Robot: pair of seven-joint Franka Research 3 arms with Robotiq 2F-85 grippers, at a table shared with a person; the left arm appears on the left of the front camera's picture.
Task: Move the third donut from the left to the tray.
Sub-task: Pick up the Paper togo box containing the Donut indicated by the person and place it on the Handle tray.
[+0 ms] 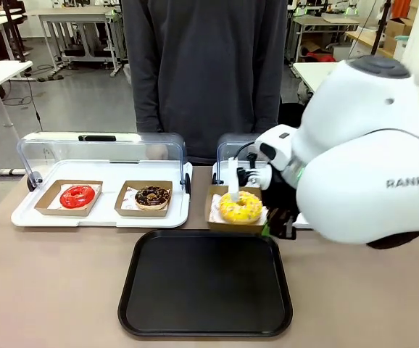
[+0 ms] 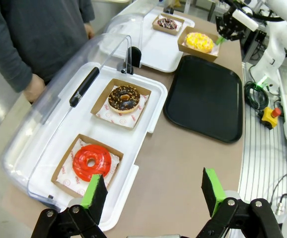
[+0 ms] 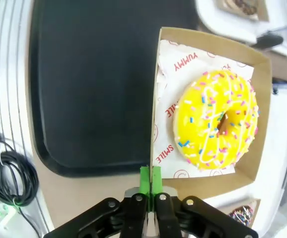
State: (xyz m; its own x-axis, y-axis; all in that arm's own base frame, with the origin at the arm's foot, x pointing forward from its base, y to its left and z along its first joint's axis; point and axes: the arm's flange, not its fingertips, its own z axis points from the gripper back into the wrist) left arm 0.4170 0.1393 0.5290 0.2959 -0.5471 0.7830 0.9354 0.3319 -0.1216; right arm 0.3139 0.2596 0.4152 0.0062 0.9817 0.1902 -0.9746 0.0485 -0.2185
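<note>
The yellow-glazed sprinkled donut (image 1: 240, 206) (image 2: 199, 41) (image 3: 217, 119) lies on white paper in its brown cardboard square (image 3: 208, 184). The square is above the front edge of the right-hand white tray, just beyond the far rim of the black tray (image 1: 206, 286) (image 2: 205, 96) (image 3: 89, 84). My right gripper (image 1: 271, 226) (image 3: 151, 181) is shut on the square's rim, its green pads pinching the cardboard wall at the corner nearest the black tray. The square is lifted. My left gripper (image 2: 153, 191) hangs open above the table's left end, near the red donut.
A white tray (image 1: 101, 217) with its clear lid raised holds a red donut (image 1: 77, 196) (image 2: 91, 162) and a chocolate donut (image 1: 152, 196) (image 2: 124, 98). Another chocolate donut (image 2: 167, 23) sits to the right of the yellow one. A person (image 1: 209, 72) stands at the far side. Cables (image 3: 12, 181) lie off the table's edge.
</note>
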